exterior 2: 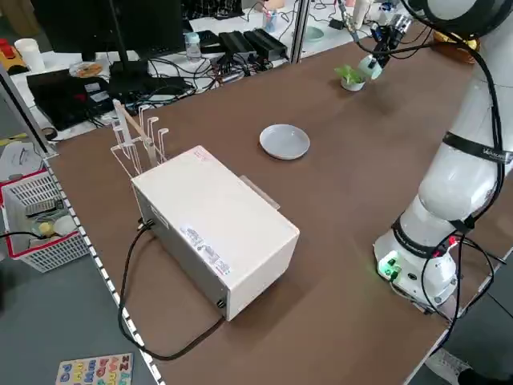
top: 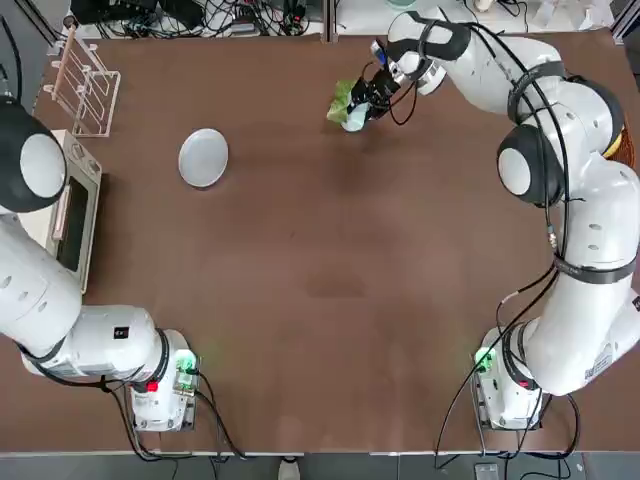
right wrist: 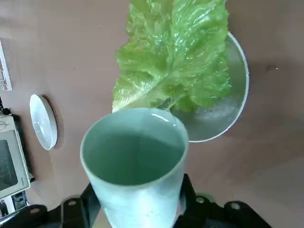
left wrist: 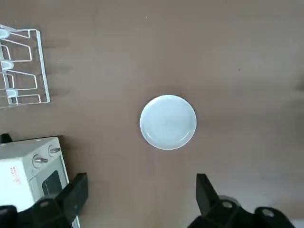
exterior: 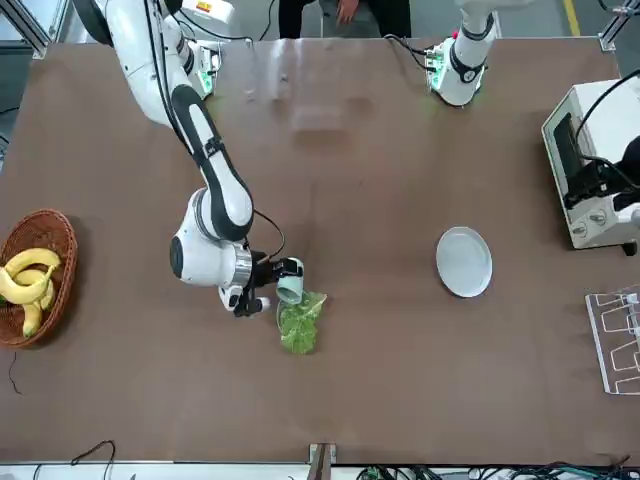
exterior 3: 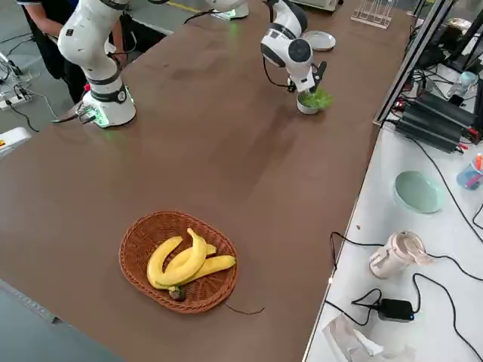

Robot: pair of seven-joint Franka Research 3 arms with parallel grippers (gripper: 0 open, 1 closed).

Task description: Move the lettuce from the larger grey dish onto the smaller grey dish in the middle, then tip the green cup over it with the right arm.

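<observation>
A brown desk [top: 320, 300] fills the room's middle; a white side bench [exterior 3: 423, 249] beside it carries cables, over grey floor [exterior 2: 48, 321].

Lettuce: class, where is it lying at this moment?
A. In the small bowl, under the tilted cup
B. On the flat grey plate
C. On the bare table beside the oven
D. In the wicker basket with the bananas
A: the lettuce fills the small bowl, with the cup held tilted over it by the right tool; the plate lies bare.
</observation>
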